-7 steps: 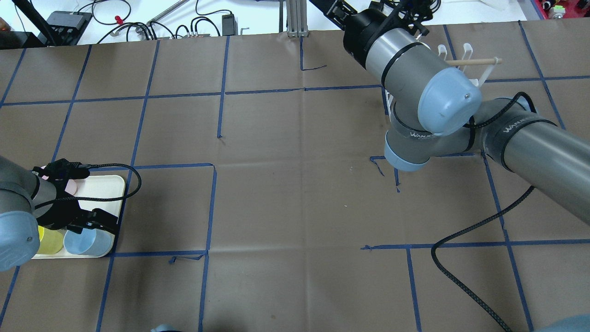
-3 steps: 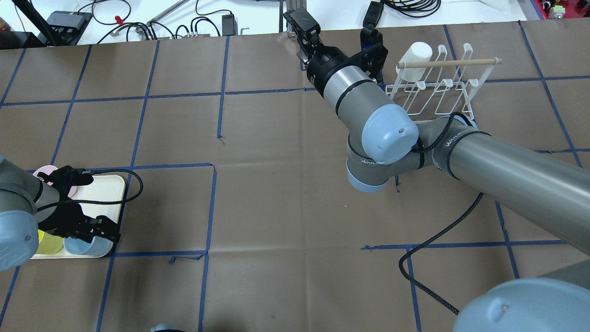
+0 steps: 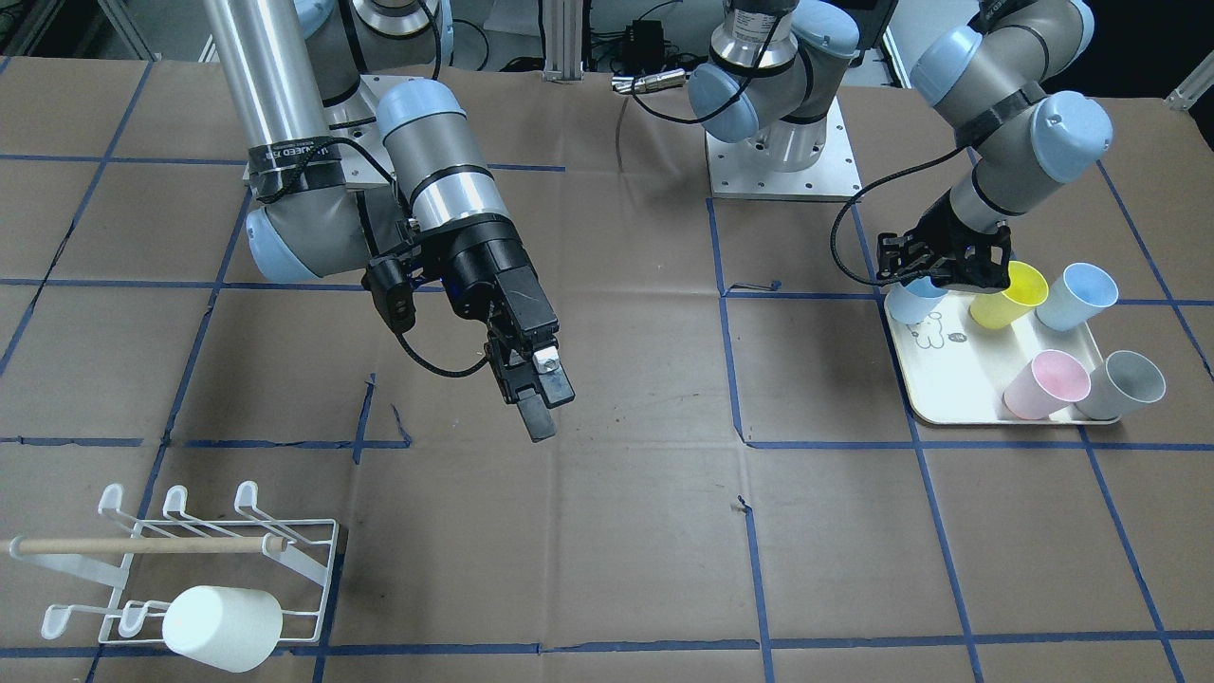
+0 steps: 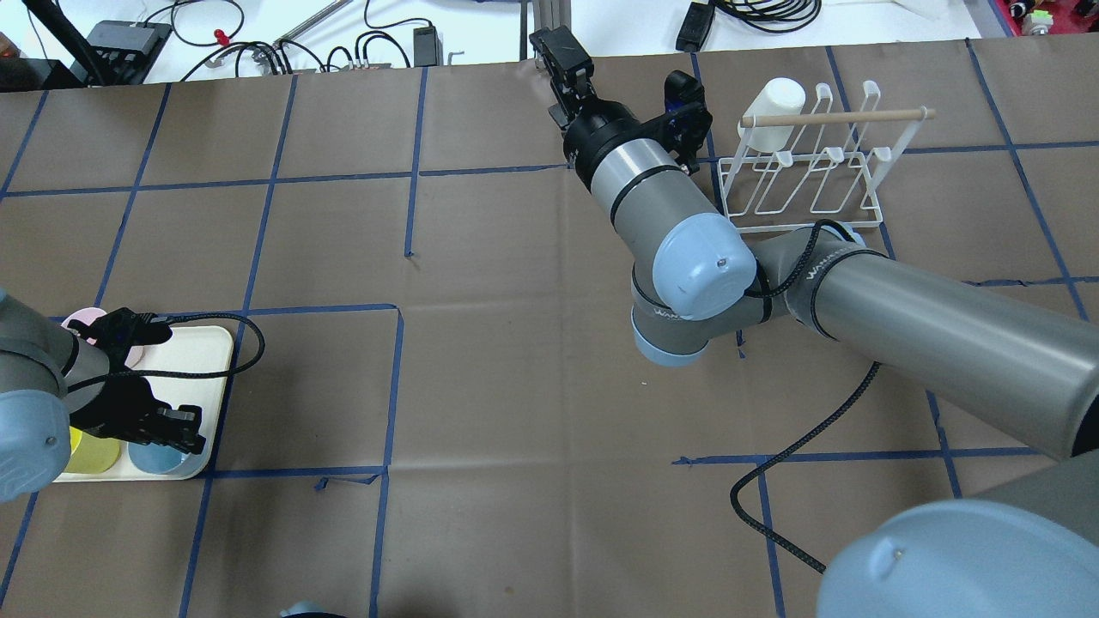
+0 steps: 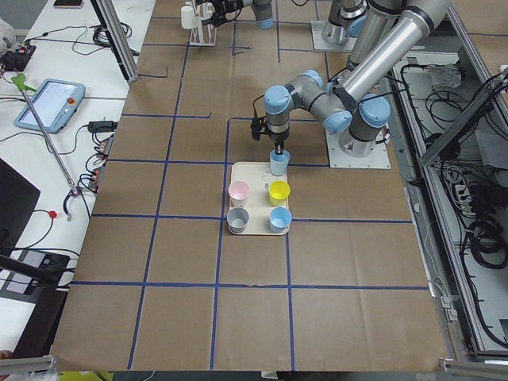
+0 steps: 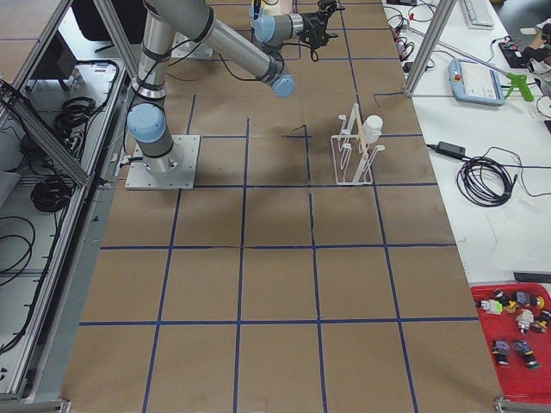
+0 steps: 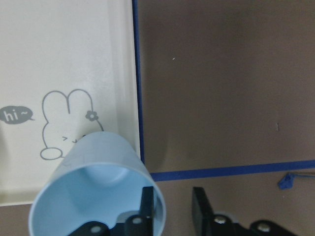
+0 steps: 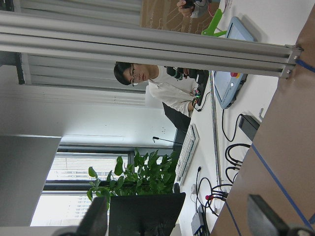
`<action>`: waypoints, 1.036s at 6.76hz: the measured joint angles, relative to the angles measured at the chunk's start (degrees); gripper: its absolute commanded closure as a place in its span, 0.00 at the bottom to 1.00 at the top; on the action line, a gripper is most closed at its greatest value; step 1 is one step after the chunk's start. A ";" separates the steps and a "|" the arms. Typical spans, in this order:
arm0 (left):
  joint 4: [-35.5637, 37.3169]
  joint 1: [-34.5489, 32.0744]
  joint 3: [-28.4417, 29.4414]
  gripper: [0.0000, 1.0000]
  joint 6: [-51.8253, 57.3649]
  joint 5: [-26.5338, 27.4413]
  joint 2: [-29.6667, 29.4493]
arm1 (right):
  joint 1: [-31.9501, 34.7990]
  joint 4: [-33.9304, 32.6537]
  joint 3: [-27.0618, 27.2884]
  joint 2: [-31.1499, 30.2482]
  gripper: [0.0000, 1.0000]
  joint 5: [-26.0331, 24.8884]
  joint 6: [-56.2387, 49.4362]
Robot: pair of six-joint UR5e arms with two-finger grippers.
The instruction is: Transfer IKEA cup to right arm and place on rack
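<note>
My left gripper (image 3: 944, 277) hangs over the cream bear tray (image 3: 948, 384) at a light blue cup (image 3: 916, 304). In the left wrist view the gripper (image 7: 172, 195) is closing, with one finger inside the cup's (image 7: 93, 196) rim and the other outside it. My right gripper (image 3: 548, 413) is open and empty, held above the table's middle, away from the white wire rack (image 3: 190, 555). The rack (image 4: 807, 176) has a wooden dowel and holds a white cup (image 4: 773, 99). The right wrist view shows the room beyond the table and part of the table.
On the tray also stand a yellow cup (image 3: 1010, 294), a blue cup (image 3: 1076, 296), a pink cup (image 3: 1043, 382) and a grey cup (image 3: 1119, 384). The right arm's black cable (image 4: 798, 489) trails over the table. Blue tape lines mark the brown table cover.
My right arm has swung away from the rack toward the table's middle, which uncovers the white cup on the rack. My left gripper has shifted onto the light blue cup's rim.
</note>
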 measured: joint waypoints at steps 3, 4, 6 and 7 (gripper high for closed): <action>-1.43 1.39 2.42 1.00 0.16 3.22 -0.09 | -0.04 0.90 -0.04 -0.40 0.00 0.34 -0.09; -3.84 1.94 4.26 1.00 0.10 3.65 -0.11 | -0.04 0.96 -0.06 -0.48 0.00 0.32 -0.11; -9.84 1.95 9.23 1.00 -2.65 3.59 0.24 | -0.05 0.98 -0.12 -0.61 0.00 0.30 -0.06; -14.54 1.15 13.88 1.00 -5.87 3.24 0.09 | -0.05 0.96 -0.14 -0.57 0.00 0.29 -0.04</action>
